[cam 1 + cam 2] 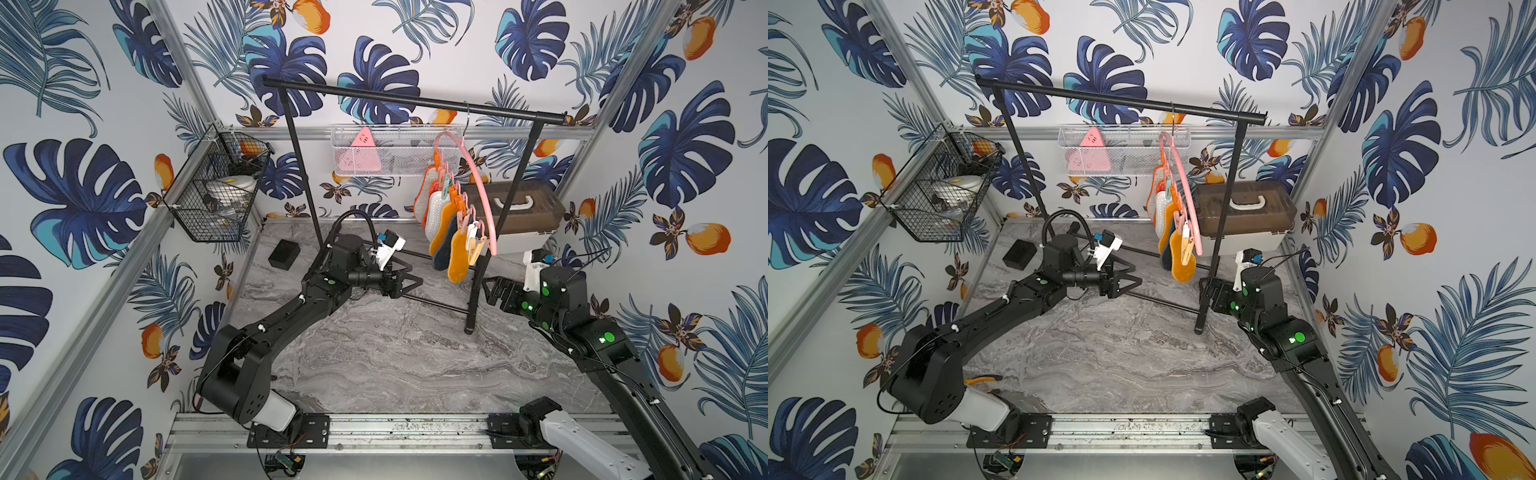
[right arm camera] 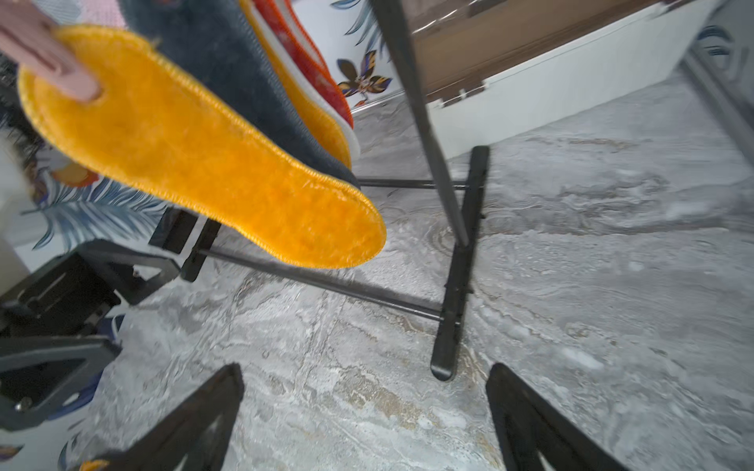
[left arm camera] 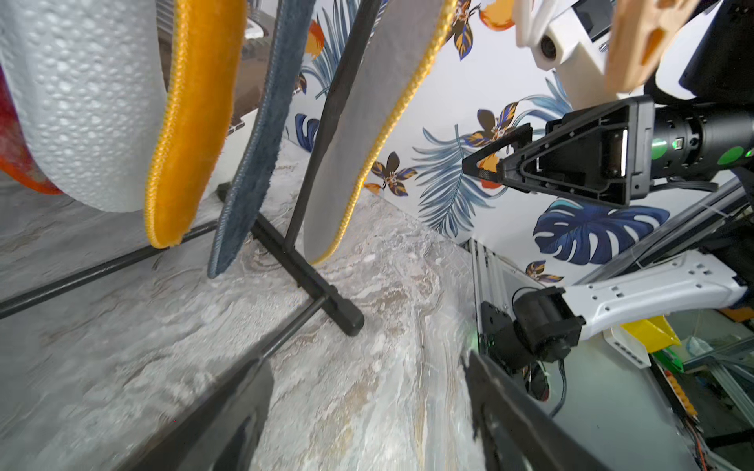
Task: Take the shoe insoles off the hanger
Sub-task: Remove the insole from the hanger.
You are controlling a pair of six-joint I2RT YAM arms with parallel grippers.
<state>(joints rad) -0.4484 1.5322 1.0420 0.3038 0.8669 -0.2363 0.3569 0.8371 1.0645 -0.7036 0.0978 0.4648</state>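
Observation:
The pink hanger (image 1: pixel 482 187) (image 1: pixel 1185 195) hangs by its hook from the black rail. Several shoe insoles are clipped to it in a row: an orange insole (image 1: pixel 457 255) (image 1: pixel 1183 259) (image 2: pixel 204 155) is nearest, with a navy one (image 3: pixel 261 142) (image 2: pixel 245 73), a second orange one (image 3: pixel 367 122) and a bumpy pale one (image 3: pixel 89 102) behind. My left gripper (image 1: pixel 417 282) (image 1: pixel 1138 282) (image 3: pixel 363 375) is open and empty, low and left of the insoles. On the other side of the rail's post, my right gripper (image 1: pixel 488 286) (image 1: pixel 1202 289) (image 2: pixel 365 373) is open and empty, just below the nearest orange insole.
The black garment rail (image 1: pixel 415 102) stands on the marble floor; its foot (image 2: pixel 449 326) lies between the arms. A brown-lidded box (image 1: pixel 519 216) sits behind it. A black wire basket (image 1: pixel 216 191), a white mesh basket (image 1: pixel 386 153) and a small black box (image 1: pixel 284 253) are farther back and left.

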